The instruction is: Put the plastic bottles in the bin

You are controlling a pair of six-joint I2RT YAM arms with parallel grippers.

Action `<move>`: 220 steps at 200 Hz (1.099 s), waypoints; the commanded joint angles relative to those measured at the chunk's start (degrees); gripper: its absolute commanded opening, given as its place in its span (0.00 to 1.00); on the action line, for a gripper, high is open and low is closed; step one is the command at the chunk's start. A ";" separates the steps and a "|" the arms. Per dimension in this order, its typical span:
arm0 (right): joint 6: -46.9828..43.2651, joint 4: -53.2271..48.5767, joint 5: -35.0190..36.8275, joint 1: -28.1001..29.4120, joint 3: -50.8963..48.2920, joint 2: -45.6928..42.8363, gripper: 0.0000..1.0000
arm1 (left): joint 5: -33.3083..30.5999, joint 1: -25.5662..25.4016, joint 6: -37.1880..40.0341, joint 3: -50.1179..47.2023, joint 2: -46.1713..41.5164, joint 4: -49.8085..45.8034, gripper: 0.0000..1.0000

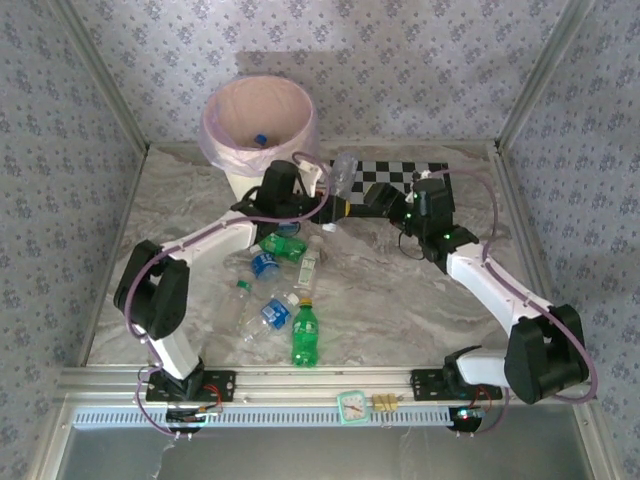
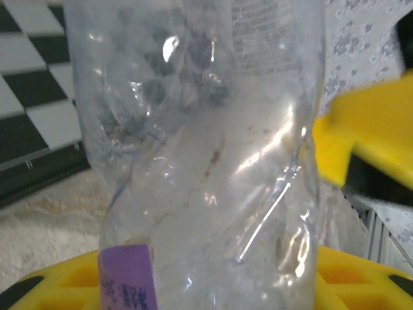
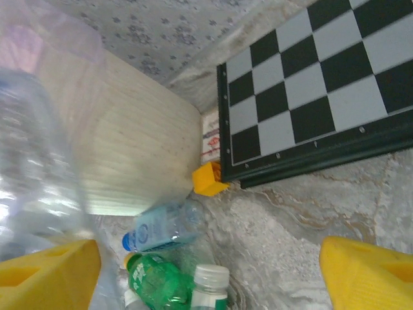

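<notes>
Nearest the arms, a green bottle (image 1: 305, 335) is seen lying on the surface (image 1: 420, 300), cap pointing away from the bases. Just beyond it, two blue-label bottles (image 1: 275, 313) (image 1: 265, 265) are scattered on their sides. A second green bottle (image 1: 283, 246) and a white-capped bottle (image 1: 308, 266) lie close by. All of these are outside the bin.

Past that cluster the two arms meet mid-surface. The left gripper (image 1: 316, 188) is clamped on a clear bottle (image 1: 343, 173): in the left wrist view its jaws are pressed to both sides of the crumpled body, and a purple label (image 2: 126, 279) is seen low down. The bottle is held up off the surface, just right of the bin and short of its rim.

The right gripper (image 1: 383, 201) is facing it with jaws spread wide and nothing between them. In the right wrist view the clear bottle is seen beside one jaw; contact cannot be told.

Further back, a yellow cube (image 3: 210, 179) and a red-white box (image 3: 210, 137) are tucked between the bin wall and a chessboard (image 1: 400, 176).

Farthest is the bin (image 1: 228, 175), pink liner folded over the rim, with something blue (image 1: 261, 140) seen inside.
</notes>
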 commanded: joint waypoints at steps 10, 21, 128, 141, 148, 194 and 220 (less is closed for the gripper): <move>1.37 1.34 -1.17 1.19 -1.09 2.32 1.00 | -4.18 1.49 7.22 8.28 -3.86 -6.94 0.43; 1.39 1.49 -2.03 1.67 -0.77 3.42 1.00 | -6.08 2.47 8.28 11.39 -4.00 -9.52 0.42; -1.43 -1.92 -2.03 4.02 2.69 7.03 1.00 | -22.03 14.84 18.43 34.61 -0.20 -25.43 0.41; -1.63 -1.95 -2.35 3.95 3.04 7.34 1.00 | -24.80 15.37 20.76 36.56 1.44 -27.57 0.41; -1.78 -2.15 -2.48 3.98 3.32 7.50 1.00 | -25.57 15.72 21.61 37.91 2.38 -28.88 0.41; -1.96 -3.69 -3.22 3.90 4.11 8.38 1.00 | -29.25 16.59 24.36 49.42 11.37 -39.63 0.42; -1.95 -4.43 -3.08 3.87 4.19 8.22 1.00 | -30.66 16.58 24.67 55.06 16.01 -45.10 0.44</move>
